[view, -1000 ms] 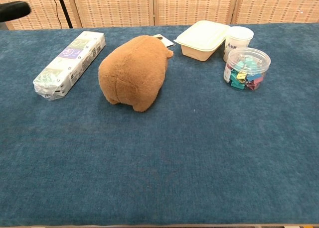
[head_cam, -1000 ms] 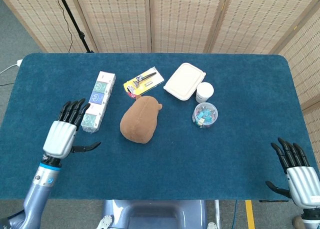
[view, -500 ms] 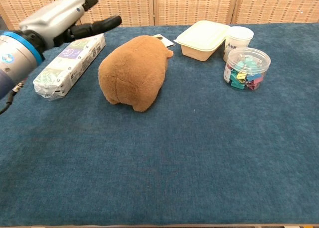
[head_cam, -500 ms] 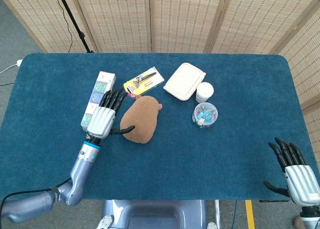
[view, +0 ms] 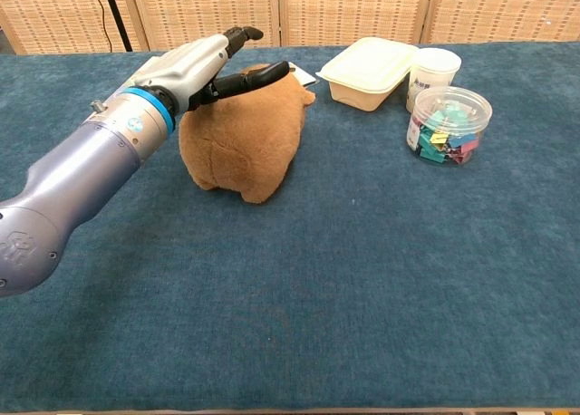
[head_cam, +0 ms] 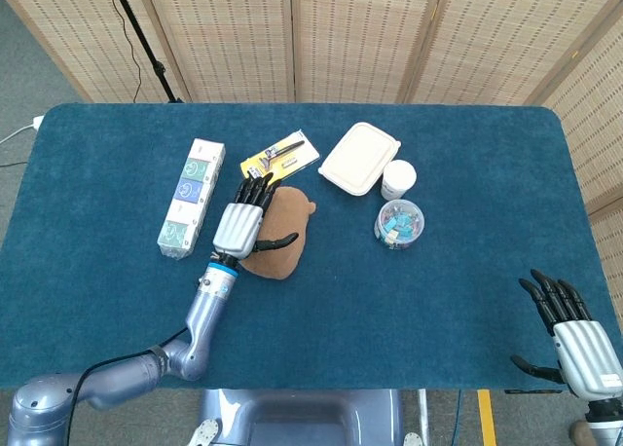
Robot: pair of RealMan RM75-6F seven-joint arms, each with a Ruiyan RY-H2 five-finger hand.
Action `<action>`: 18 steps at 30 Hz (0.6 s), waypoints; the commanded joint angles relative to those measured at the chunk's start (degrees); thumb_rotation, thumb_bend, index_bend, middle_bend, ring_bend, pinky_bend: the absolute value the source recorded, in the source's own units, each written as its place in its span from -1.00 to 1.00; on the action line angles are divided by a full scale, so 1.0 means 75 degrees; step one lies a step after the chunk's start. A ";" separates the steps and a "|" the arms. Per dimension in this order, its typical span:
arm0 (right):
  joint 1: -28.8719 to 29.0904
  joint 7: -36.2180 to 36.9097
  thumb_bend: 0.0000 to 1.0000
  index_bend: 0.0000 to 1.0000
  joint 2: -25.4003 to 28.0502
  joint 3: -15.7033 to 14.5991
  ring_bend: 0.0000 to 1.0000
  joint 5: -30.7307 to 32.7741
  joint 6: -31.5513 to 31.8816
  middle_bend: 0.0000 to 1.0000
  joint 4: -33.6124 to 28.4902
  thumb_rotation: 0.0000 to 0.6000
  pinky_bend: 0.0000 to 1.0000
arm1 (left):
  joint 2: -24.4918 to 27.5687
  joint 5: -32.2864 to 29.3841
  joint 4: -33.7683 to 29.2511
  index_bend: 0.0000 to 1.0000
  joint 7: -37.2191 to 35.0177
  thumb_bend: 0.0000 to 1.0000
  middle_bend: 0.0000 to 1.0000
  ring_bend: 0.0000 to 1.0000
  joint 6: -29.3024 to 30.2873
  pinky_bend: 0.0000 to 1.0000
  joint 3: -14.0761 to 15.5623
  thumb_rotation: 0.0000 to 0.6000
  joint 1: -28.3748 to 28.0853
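A brown plush toy (head_cam: 284, 234) (view: 249, 143) lies near the middle of the blue table. My left hand (head_cam: 245, 224) (view: 207, 63) hovers over the toy's left side with fingers spread and thumb out across it, holding nothing. My right hand (head_cam: 572, 331) is off the table's front right corner, open with fingers apart, far from every object; the chest view does not show it.
A long wrapped pack (head_cam: 191, 197) lies left of the toy. Right of the pack are a razor card (head_cam: 279, 158), a cream lidded box (head_cam: 359, 158) (view: 368, 68), a white cup (head_cam: 398, 180) (view: 433, 71) and a clear tub of clips (head_cam: 400, 223) (view: 448, 125).
My left hand has swung right from beside the wrapped pack to above the plush toy. My right hand has barely moved.
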 commanded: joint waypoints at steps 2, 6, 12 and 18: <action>0.0023 0.0088 -1.00 -1.00 0.0037 -0.0012 -1.00 0.0009 -0.0028 -1.00 -0.0001 1.00 -1.00 | -0.0490 0.0129 0.0738 -1.00 -0.0452 -1.00 -1.00 -1.00 0.0048 -1.00 0.0028 -1.00 -0.0333; 0.0026 0.0191 -1.00 -1.00 0.0083 -0.0019 -1.00 -0.0005 0.0001 -1.00 -0.0002 1.00 -1.00 | -0.0903 0.0277 0.1370 -1.00 -0.0891 -1.00 -1.00 -1.00 0.0172 -1.00 0.0169 -1.00 -0.0460; 0.0014 0.0298 -1.00 -1.00 0.0128 -0.0035 -1.00 -0.0045 0.0066 -1.00 0.0000 1.00 -1.00 | -0.1399 0.0562 0.2274 -1.00 -0.1698 -1.00 -1.00 -1.00 0.0454 -1.00 0.0327 -1.00 -0.0612; 0.0017 0.0287 -1.00 -1.00 0.0140 -0.0046 -1.00 -0.0051 0.0073 -1.00 -0.0009 1.00 -1.00 | -0.1766 0.0581 0.3041 -1.00 -0.2164 -1.00 -1.00 -1.00 0.0393 -1.00 0.0362 -1.00 -0.0777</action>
